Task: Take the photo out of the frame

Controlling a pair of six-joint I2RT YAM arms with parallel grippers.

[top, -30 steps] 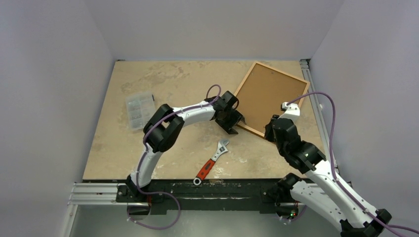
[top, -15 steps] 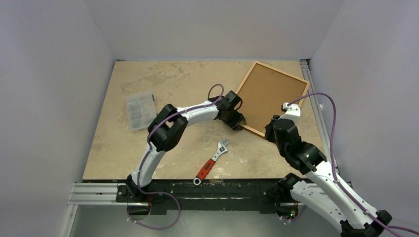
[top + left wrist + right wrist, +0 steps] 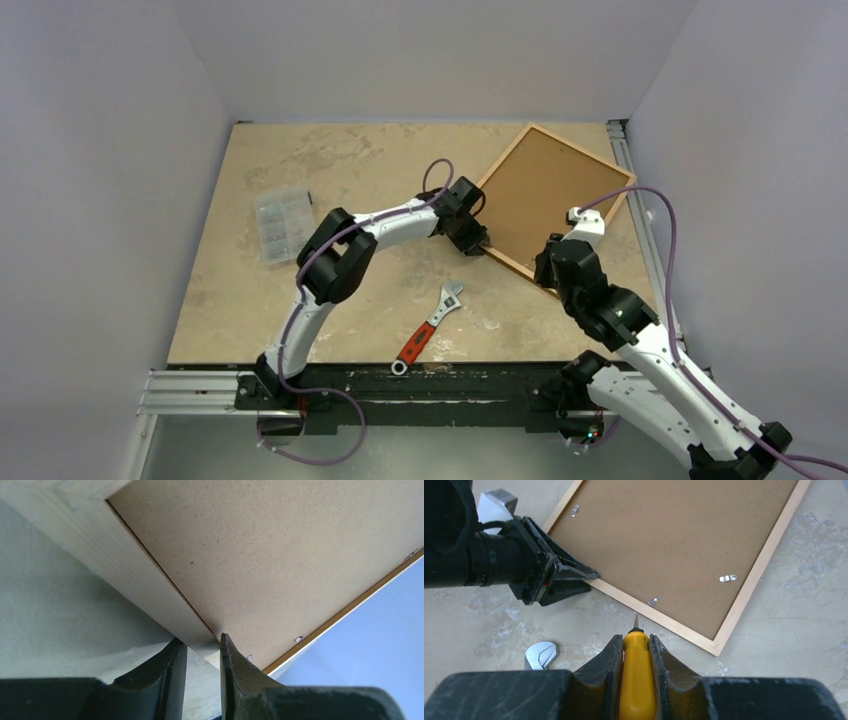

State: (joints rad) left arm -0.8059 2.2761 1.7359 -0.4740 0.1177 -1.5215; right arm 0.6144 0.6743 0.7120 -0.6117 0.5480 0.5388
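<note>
Right gripper [image 3: 634, 640] clamps the screwdriver [image 3: 635, 680], left gripper [image 3: 202, 645] pinches the frame [image 3: 751, 587] rim; next, probably, the tip must reach the clip [image 3: 653, 601] at 1 o'clock.

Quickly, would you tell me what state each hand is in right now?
Left hand: closed on the frame, pinching its wooden edge.
Right hand: closed, holding a yellow-handled tool.

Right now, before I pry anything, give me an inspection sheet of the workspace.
Surface: beige table, mottled, scuffed.
Job's things: frame face down at far right, backing board still in; photo not visible.
Clutter: wrench, clear parts box.
Grippers: left gripper pinches the frame's near edge; right gripper holds a yellow-handled tool.
Cables: purple cable looped on each arm, no snag seen.
Surroundings: pale walls, nothing else seen.
</note>
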